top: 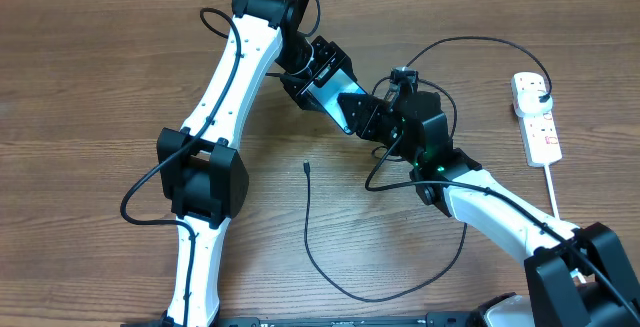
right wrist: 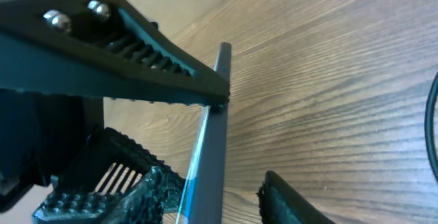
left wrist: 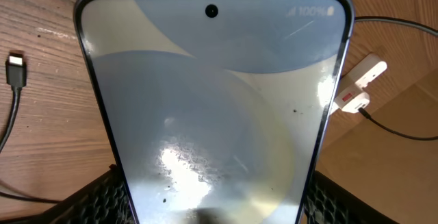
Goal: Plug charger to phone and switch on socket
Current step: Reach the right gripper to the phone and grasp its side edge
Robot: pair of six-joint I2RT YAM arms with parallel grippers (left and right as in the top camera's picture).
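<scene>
Phone [left wrist: 212,107]: closest item, filling left wrist view; lit pale-blue screen, lens dot at far end, near end clamped between ribbed pads [left wrist: 102,198] of left gripper [left wrist: 212,210], jaws as wide as the body. Seemingly tilted up off table [top: 90,77], mid-table between both arms in overhead view.

Right gripper [right wrist: 241,142]: jaws part-way apart, astride the far edge of the same phone; fingers either side of that edge, not yet in contact. No firm hold shown. Judged purpose: second grip or hand-over, to steady the body and bare the port end, hidden at present.

Charger [top: 306,217]: connector tip [top: 306,166] loose on table, near phone but apart; thin black cable looping toward front edge, then away to socket [top: 537,117].

Socket: white strip at far right, well apart from both grippers; white plug apparently seated in end outlet. Switch position too small to tell.

Containers: none in view; sole receptacle the outlet noted above.
</scene>
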